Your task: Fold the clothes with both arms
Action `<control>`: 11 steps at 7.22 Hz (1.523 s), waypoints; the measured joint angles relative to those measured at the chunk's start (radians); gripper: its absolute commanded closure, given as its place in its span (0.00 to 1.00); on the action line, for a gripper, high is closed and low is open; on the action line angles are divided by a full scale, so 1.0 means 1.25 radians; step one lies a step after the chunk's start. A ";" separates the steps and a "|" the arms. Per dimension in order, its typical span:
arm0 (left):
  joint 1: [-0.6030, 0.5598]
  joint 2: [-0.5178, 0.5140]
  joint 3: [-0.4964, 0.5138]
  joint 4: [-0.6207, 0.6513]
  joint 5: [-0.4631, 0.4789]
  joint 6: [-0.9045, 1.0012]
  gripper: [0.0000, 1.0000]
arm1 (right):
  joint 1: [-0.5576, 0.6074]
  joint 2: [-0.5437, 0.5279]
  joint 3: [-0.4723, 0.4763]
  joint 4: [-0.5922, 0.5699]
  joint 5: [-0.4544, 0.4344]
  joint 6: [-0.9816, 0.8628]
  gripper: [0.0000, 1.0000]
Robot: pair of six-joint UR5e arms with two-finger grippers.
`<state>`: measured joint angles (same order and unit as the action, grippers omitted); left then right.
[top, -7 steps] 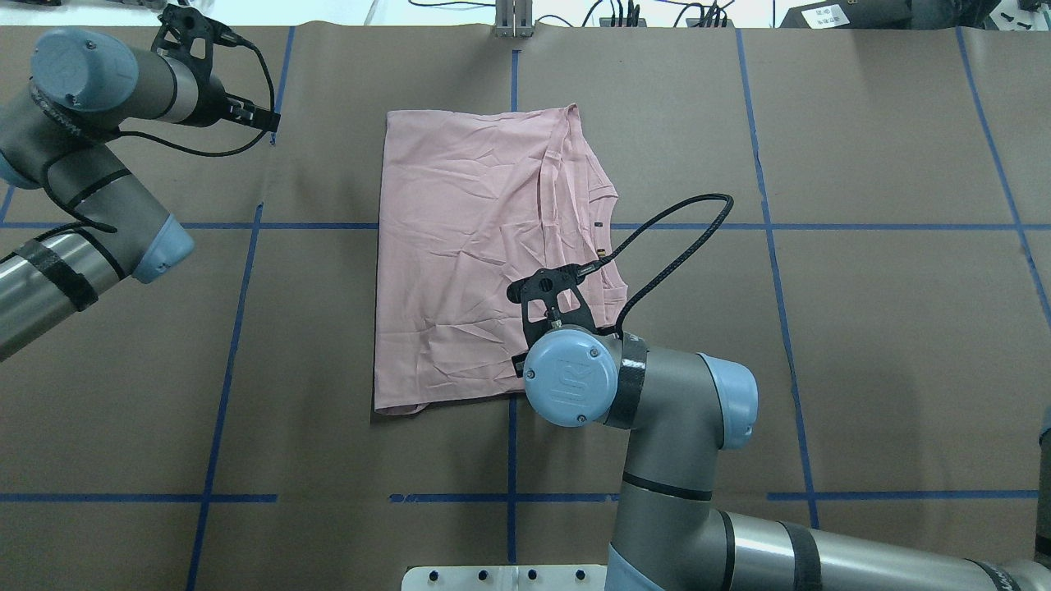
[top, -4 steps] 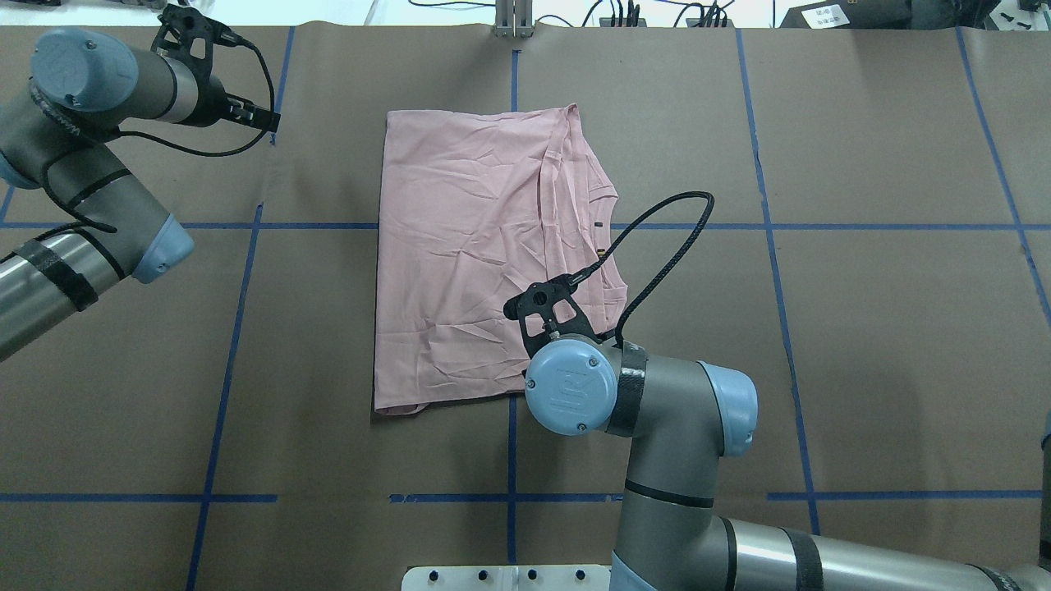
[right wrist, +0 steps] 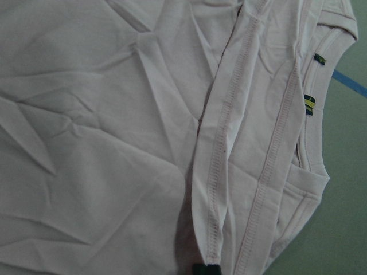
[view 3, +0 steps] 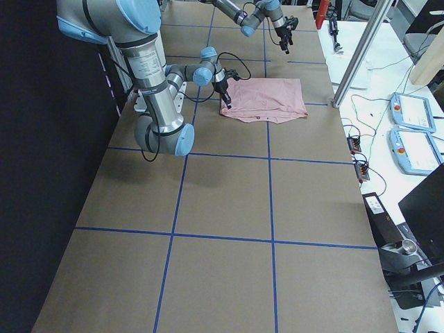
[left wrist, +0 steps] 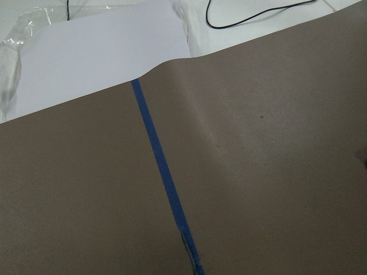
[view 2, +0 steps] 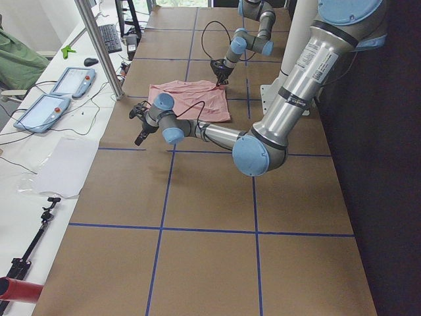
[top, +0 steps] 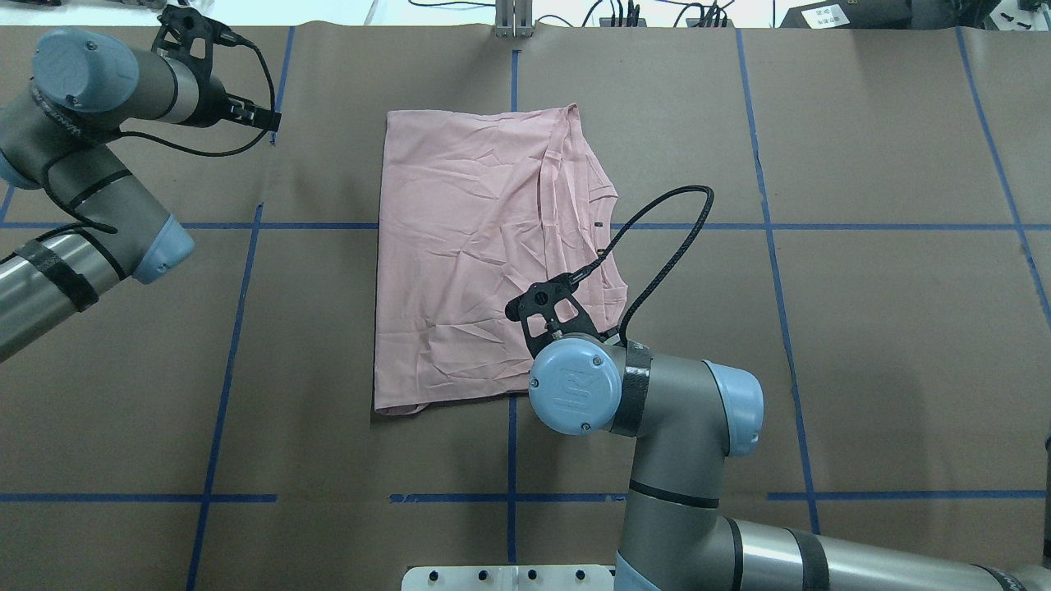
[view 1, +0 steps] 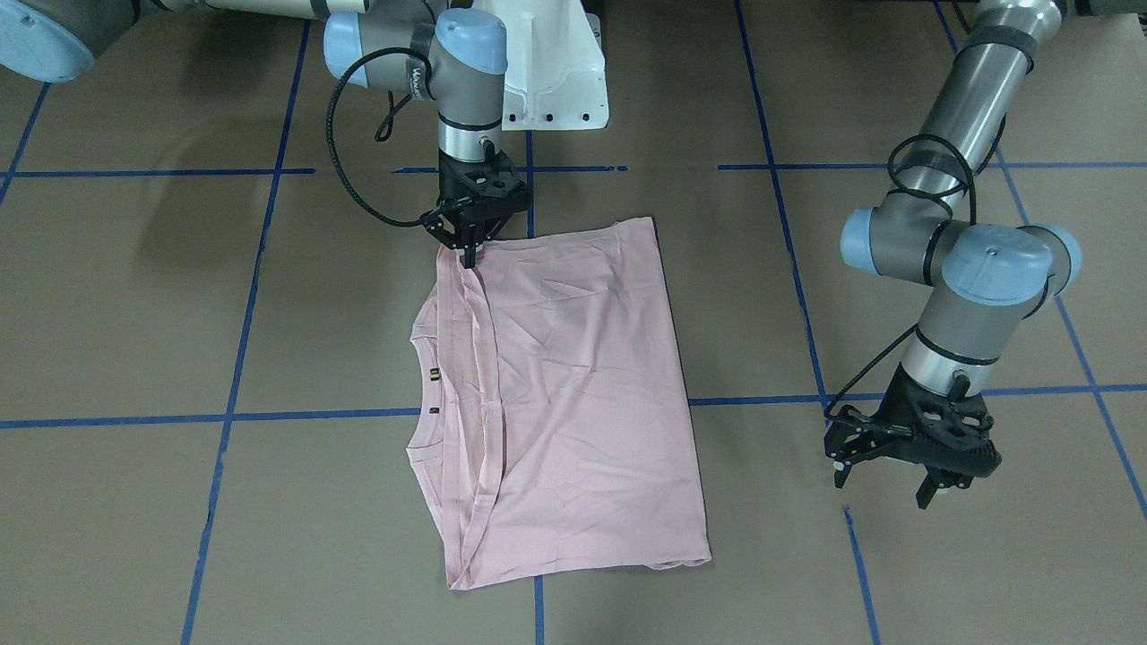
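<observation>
The pale pink T-shirt (top: 468, 246) lies folded on the brown table with its plain side up, and its neckline and small tags (view 1: 434, 374) are at one edge. My right gripper (view 1: 468, 255) points down at the shirt's corner nearest the robot, with its fingers pinched together on the folded hem. The right wrist view shows the hem strip (right wrist: 215, 189) running down to a dark fingertip (right wrist: 200, 269). In the overhead view the wrist hides this gripper. My left gripper (view 1: 885, 484) is open and empty above bare table, well off the shirt's side (top: 259, 119).
Blue tape lines (top: 509, 460) grid the brown table cover. The white pedestal base (view 1: 556, 72) stands behind the shirt. The right arm's black cable (top: 673, 230) loops over the shirt's edge. A white sheet (left wrist: 103, 51) and cables lie past the table's far edge.
My right wrist has shifted slightly toward the robot's side at the shirt's near corner. The shirt's outline and the left arm look unchanged.
</observation>
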<state>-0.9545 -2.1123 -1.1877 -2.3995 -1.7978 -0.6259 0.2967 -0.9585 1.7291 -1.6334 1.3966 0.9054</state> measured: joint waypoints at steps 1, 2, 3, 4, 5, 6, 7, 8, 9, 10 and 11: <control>0.000 0.000 0.000 -0.001 0.000 -0.001 0.00 | 0.001 -0.009 0.008 0.000 -0.001 0.000 1.00; 0.000 0.000 -0.001 -0.001 0.000 -0.001 0.00 | 0.002 -0.029 0.024 0.000 -0.002 0.001 1.00; 0.000 0.000 -0.001 -0.001 0.000 -0.001 0.00 | 0.003 -0.057 0.044 0.000 -0.003 0.002 1.00; 0.000 0.000 -0.001 -0.001 0.000 -0.001 0.00 | 0.004 -0.083 0.061 0.001 -0.005 0.005 0.55; 0.000 0.000 -0.001 -0.001 0.000 -0.001 0.00 | 0.002 -0.098 0.069 0.002 -0.005 0.008 0.01; 0.000 0.000 -0.001 -0.001 0.000 -0.001 0.00 | -0.003 -0.105 0.070 0.003 -0.005 0.015 0.00; 0.000 -0.001 -0.001 -0.001 0.000 -0.001 0.00 | -0.004 -0.107 0.071 0.004 -0.005 0.025 0.00; 0.000 -0.001 -0.004 0.000 -0.001 -0.001 0.00 | 0.000 -0.106 0.077 0.008 -0.004 0.031 0.00; 0.000 -0.001 -0.012 0.004 -0.011 -0.011 0.00 | 0.009 -0.108 0.087 0.036 0.006 0.052 0.00; 0.000 0.003 -0.031 0.008 -0.046 -0.045 0.00 | 0.024 -0.123 0.096 0.108 0.044 0.098 0.00; 0.005 0.022 -0.077 0.011 -0.085 -0.102 0.00 | 0.049 -0.154 0.104 0.197 0.103 0.141 0.00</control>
<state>-0.9485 -2.0853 -1.2846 -2.3858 -1.9040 -0.7534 0.3576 -1.1509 1.8589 -1.3866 1.5248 1.0811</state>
